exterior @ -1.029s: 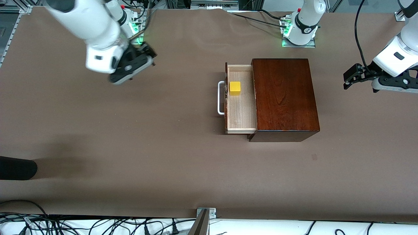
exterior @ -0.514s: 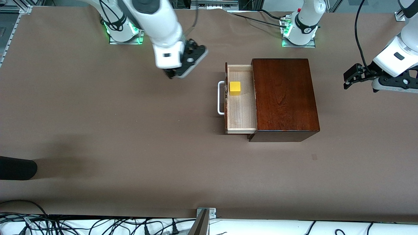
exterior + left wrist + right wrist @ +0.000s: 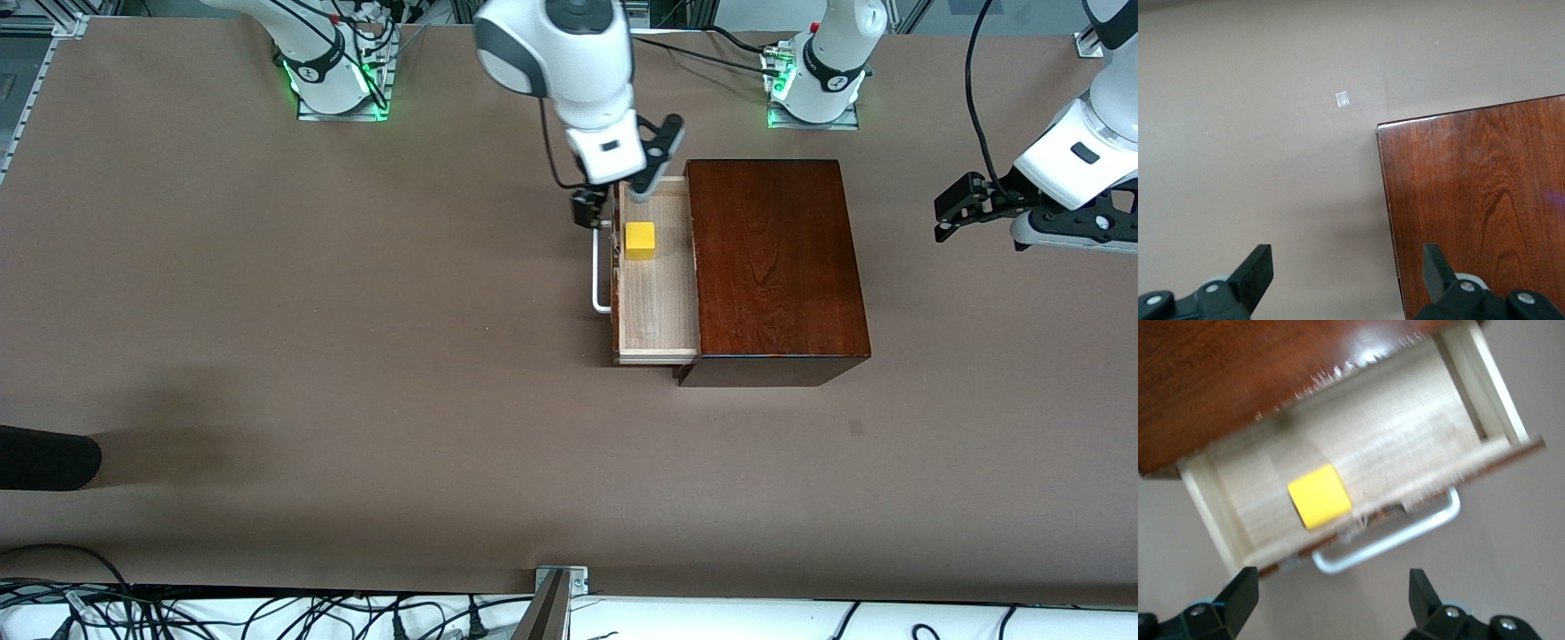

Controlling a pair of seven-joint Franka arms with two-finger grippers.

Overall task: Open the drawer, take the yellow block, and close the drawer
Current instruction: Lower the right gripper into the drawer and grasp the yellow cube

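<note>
The drawer [image 3: 658, 302] of the dark reddish-brown wooden box [image 3: 773, 258] stands pulled out, its white handle [image 3: 601, 293] toward the right arm's end of the table. A small yellow block [image 3: 639, 240] lies on the pale drawer floor, close to the drawer front. My right gripper [image 3: 613, 197] hangs open over the drawer's front edge beside the block. In the right wrist view the block [image 3: 1318, 495], the drawer floor [image 3: 1405, 440] and the handle [image 3: 1395, 537] lie just ahead of the open right gripper [image 3: 1331, 593]. My left gripper [image 3: 956, 209] waits open over the table at the left arm's end.
The left wrist view shows a corner of the box [image 3: 1471, 200] and a small pale patch [image 3: 1343, 99] on the brown table, past the open left gripper [image 3: 1346, 267]. A black object [image 3: 44, 458] pokes in at the right arm's end. Cables [image 3: 267, 613] run along the near edge.
The right arm has swept from the right arm's end of the table across to over the open drawer, its gripper still open. The left arm, drawer and block have not moved.
</note>
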